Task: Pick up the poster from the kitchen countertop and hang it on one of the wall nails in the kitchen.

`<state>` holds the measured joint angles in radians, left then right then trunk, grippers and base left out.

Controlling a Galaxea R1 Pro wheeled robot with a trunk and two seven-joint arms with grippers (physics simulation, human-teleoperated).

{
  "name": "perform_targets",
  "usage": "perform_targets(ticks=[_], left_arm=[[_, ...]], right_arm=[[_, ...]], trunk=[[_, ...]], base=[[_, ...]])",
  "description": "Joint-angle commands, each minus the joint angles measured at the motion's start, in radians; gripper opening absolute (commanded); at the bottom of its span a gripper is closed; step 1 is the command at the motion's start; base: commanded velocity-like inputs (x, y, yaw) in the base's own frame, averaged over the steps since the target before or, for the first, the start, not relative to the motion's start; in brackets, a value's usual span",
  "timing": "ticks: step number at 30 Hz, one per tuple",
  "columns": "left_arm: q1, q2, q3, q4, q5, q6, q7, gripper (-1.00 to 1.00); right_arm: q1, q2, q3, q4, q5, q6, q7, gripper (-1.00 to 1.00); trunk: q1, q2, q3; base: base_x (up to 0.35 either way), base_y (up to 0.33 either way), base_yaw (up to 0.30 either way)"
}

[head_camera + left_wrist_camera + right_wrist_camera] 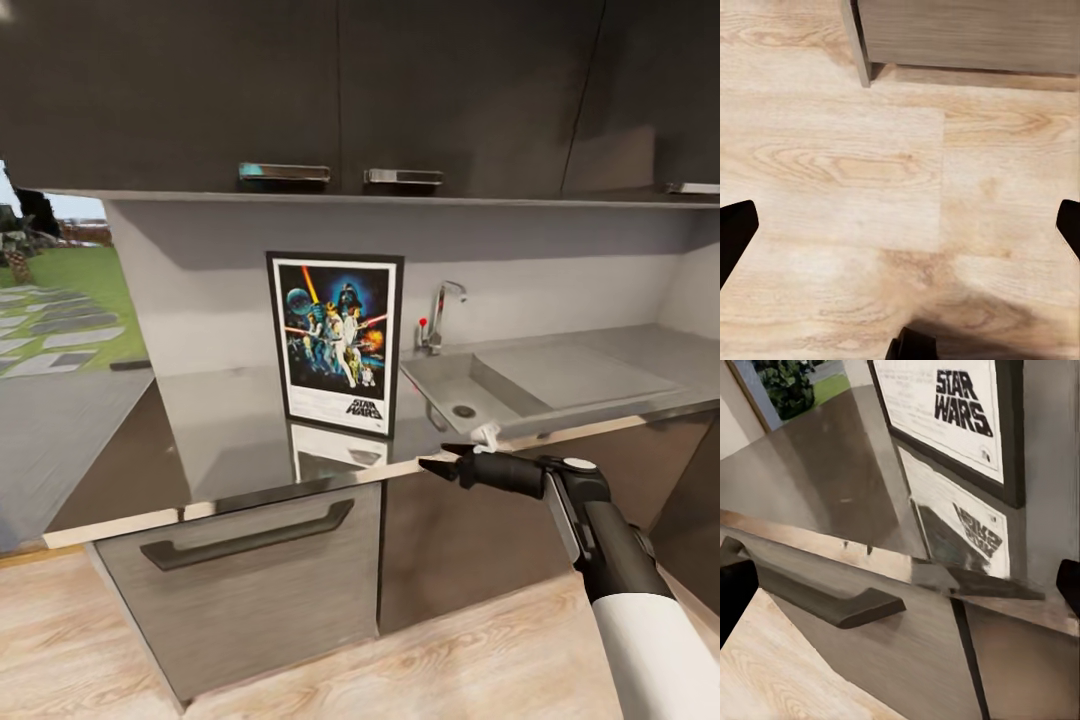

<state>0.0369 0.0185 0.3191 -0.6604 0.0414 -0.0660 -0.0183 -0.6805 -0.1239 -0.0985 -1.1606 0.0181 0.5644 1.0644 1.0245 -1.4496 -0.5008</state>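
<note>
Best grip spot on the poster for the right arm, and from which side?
Judging by its pose, pinch the poster's thin right frame edge, approaching from the sink side. It stands upright on the countertop, well clear of the wall, and the right gripper already hangs open nearby.

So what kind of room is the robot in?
It looks like a kitchen: a steel sink with a tap is set into a shiny dark countertop, with dark cupboards hanging above.
</note>
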Motion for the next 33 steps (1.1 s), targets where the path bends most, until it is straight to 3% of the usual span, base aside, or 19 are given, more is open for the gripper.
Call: perform_targets(ticks=[1,6,13,29,30,33], left_arm=[[0.0,0.0,0.002,0.006,0.004,-0.002,-0.002,1.0],[0.0,0.004,0.013,0.016,0.005,-0.002,-0.002,1.0],[0.0,0.01,0.058,0.022,0.005,0.0,-0.041,1.0],[0.0,0.012,0.067,0.024,0.003,0.0,-0.051,1.0],[0.0,0.014,0.087,0.024,0.003,0.0,-0.051,1.0],[0.0,0.015,0.1,0.024,0.003,0.0,-0.051,1.0]], right_arm=[[-0.001,0.0,-0.001,-0.001,0.002,0.007,0.006,1.0],[-0.001,0.001,-0.002,-0.001,0.002,0.007,0.008,1.0],[0.0,0.001,-0.002,0.0,0.002,0.005,0.009,1.0],[0.001,0.001,-0.003,0.001,0.002,0.002,0.038,1.0],[0.001,0.002,-0.002,0.002,0.002,0.002,0.042,1.0],[0.001,0.005,-0.003,0.003,0.002,0.002,0.043,1.0]], trunk=[[0.001,0.0,-0.001],[0.001,0.0,-0.001],[0.001,0.0,-0.001],[0.001,0.0,-0.001],[0.001,0.0,-0.001],[0.001,0.0,-0.001]], base=[[0.312,0.0,0.0],[0.18,0.0,0.0],[0.152,0.0,0.0],[0.13,0.055,0.0],[0.046,0.137,0.0],[0.033,0.097,0.0]])
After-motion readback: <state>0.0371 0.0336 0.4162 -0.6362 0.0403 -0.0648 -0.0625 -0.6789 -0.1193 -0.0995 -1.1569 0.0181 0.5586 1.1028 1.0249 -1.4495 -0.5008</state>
